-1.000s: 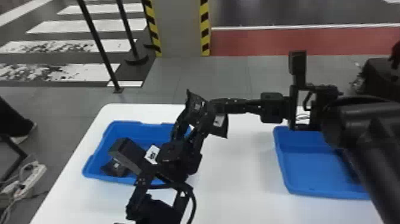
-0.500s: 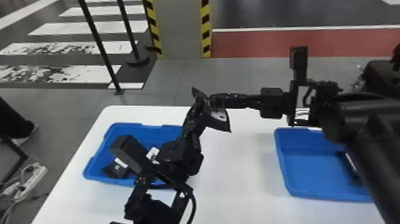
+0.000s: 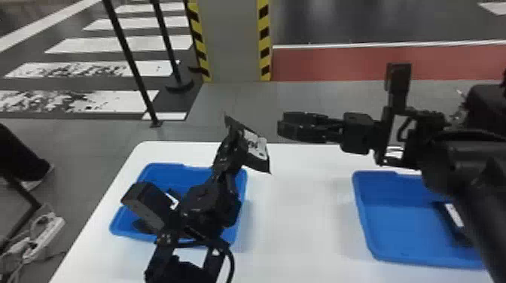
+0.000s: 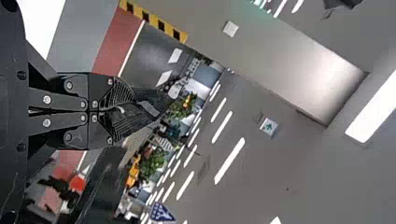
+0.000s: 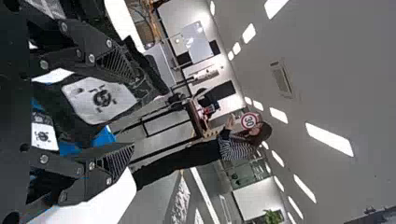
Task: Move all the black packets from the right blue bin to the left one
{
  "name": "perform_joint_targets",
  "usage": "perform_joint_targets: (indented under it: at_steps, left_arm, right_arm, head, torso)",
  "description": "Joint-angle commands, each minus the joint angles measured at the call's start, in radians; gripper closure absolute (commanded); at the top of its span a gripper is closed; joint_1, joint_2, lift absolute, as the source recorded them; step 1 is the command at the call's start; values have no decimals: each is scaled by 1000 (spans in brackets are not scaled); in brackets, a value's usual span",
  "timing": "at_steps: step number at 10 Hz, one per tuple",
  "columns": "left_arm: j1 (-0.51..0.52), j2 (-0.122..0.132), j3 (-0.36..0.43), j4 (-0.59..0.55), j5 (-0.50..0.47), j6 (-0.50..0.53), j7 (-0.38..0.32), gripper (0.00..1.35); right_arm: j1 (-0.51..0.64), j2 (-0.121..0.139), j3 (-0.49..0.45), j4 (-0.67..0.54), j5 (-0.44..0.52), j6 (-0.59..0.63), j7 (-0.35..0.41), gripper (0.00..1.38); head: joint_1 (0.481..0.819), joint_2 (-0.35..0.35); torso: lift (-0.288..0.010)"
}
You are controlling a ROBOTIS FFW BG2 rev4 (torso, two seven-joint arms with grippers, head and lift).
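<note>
Black packet (image 3: 257, 146) in the left claw (image 3: 236, 140)

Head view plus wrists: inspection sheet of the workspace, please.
Surface: white table, supporting both bins
Job's things: labelled packets in left blue bin and right blue bin; raised packet beyond left bin
Clutter: power strip, left of table
Grippers: left gripper shut on raised packet; right gripper open
Cables: loose cables by power strip
Surroundings: pillar with yellow-black edges

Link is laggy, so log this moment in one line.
left gripper: shut on packet | right gripper: open, empty | right bin: another packet inside
</note>
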Motion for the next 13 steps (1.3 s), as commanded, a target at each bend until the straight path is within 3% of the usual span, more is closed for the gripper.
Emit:
perform_joint_targets:
  at_steps: [1, 3, 5, 8, 10, 11, 13]
  left_arm:
    - [0, -15, 78, 40, -139, -50, 21, 1223]
    - [-45, -15, 178, 153, -339, -69, 40, 1222]
    - [-67, -15, 207, 214, -506, -33, 127, 1222]
    - [-62, -15, 215, 285, -527, -82, 158, 1179]
    - [-49, -15, 195, 317, -412, -197, 144, 308]
    - [-35, -15, 172, 315, -351, -273, 138, 59]
    - [-13, -15, 120, 315, -247, -428, 96, 90]
  right_arm:
    - [73, -4, -81, -65, 55, -1, -27, 157]
    - [141, -28, -124, -97, 60, -14, -81, 167]
    - [237, -48, -167, -171, 58, -53, -167, 168]
    - [281, -51, -187, -178, 63, -65, -197, 168]
    - [308, -56, -188, -247, 98, -55, -234, 170]
    - [379, -64, -191, -374, 116, -31, -306, 168]
    - [566, -53, -270, -608, 116, -11, -458, 174]
  head:
    - [638, 151]
    - [653, 165]
    - [683, 183]
    - [695, 175]
    - [695, 174]
    - [695, 169]
    - [695, 132]
  torso:
    - [-110]
    - [-110]
    - [-110]
    - [-110]
    - [-110]
    - [-110]
    - [-110]
